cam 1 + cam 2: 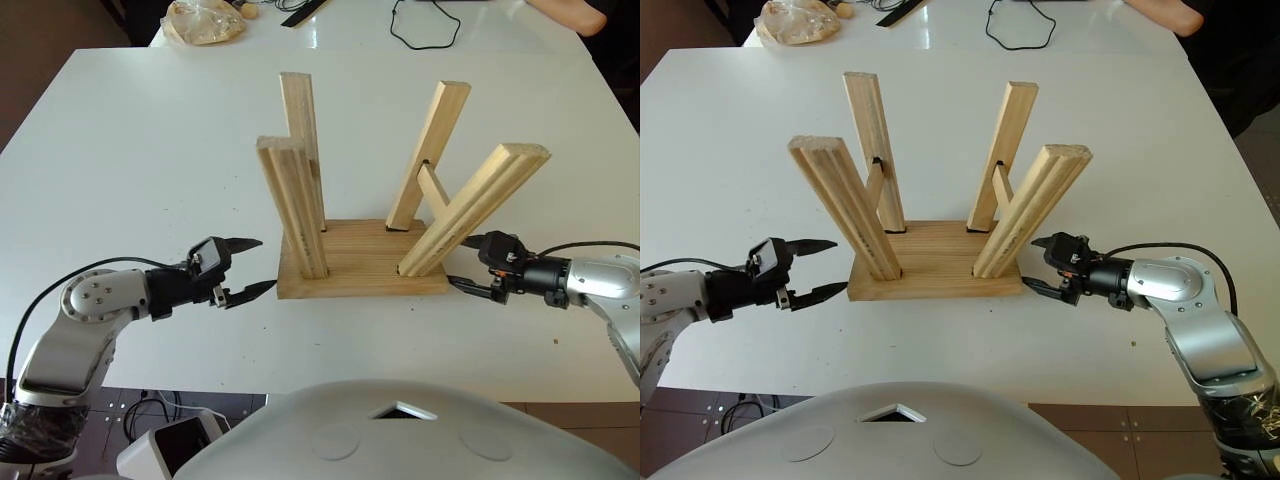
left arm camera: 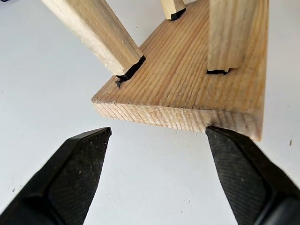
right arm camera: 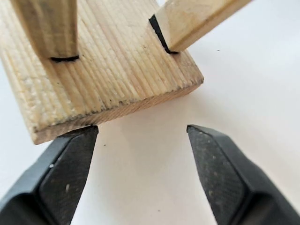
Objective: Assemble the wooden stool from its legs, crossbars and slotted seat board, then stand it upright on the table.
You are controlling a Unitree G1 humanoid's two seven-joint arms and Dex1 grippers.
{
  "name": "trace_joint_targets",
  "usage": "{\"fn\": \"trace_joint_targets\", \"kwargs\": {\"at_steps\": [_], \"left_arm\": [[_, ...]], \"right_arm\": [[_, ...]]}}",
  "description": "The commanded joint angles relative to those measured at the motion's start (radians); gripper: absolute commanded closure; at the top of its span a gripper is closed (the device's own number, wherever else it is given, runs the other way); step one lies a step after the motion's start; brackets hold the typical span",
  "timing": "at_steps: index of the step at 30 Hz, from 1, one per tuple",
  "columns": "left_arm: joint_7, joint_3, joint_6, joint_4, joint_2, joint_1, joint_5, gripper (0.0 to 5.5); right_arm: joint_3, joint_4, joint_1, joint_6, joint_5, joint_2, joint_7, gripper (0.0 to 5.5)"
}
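The white table (image 1: 130, 130) carries the stool upside down near the middle, a little toward the near edge. At the left, the left gripper (image 1: 266, 263) hangs low over the table just beside the left end of the seat board (image 1: 360, 250). Its two black fingers (image 2: 75, 173) are spread wide, nothing between them, and they frame the board's end grain. Whether a fingertip touches the wood cannot be told.

The seat board lies flat on the table. Four legs stand in its slots and splay outward as they rise: the near-left leg (image 1: 295, 205), the far-left leg (image 1: 300, 130), the far-right leg (image 1: 430, 150) and the near-right leg (image 1: 480, 205). A crossbar (image 1: 874, 185) joins the left pair, and another crossbar (image 1: 432, 187) joins the right pair.

At the right, the right gripper (image 1: 460, 262) sits just beside the board's right end, its fingers (image 3: 220, 173) likewise released and apart. One tip is close to the board's corner.

At the far edge lie a plastic bag (image 1: 205, 22) and a black cable (image 1: 420, 35).
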Motion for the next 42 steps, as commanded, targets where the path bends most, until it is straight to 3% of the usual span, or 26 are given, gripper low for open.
{"fn": "trace_joint_targets", "kwargs": {"at_steps": [1, 28, 37, 40, 42], "left_arm": [[-0.039, 0.008, 0.011, -0.033, 0.013, -0.014, -0.043, 1.74], [-0.065, 0.128, 0.131, -0.073, 0.031, -0.058, -0.188, 1.74], [0.092, -0.032, -0.195, 0.328, -0.010, -0.102, 0.242, 1.74], [0.143, -0.056, -0.293, 0.434, -0.058, -0.132, 0.298, 2.20], [0.190, -0.078, -0.340, 0.495, -0.099, -0.172, 0.336, 2.50]], "right_arm": [[-0.022, -0.039, -0.009, -0.010, 0.059, -0.013, 0.043, 1.98], [-0.153, -0.070, -0.015, -0.002, 0.148, -0.061, 0.084, 1.98], [-0.051, 0.099, 0.088, -0.154, -0.067, -0.085, 0.052, 1.98], [-0.029, 0.112, 0.108, -0.173, -0.064, -0.062, 0.061, 1.98], [-0.011, 0.088, 0.112, -0.163, -0.040, -0.042, 0.065, 2.26]]}}
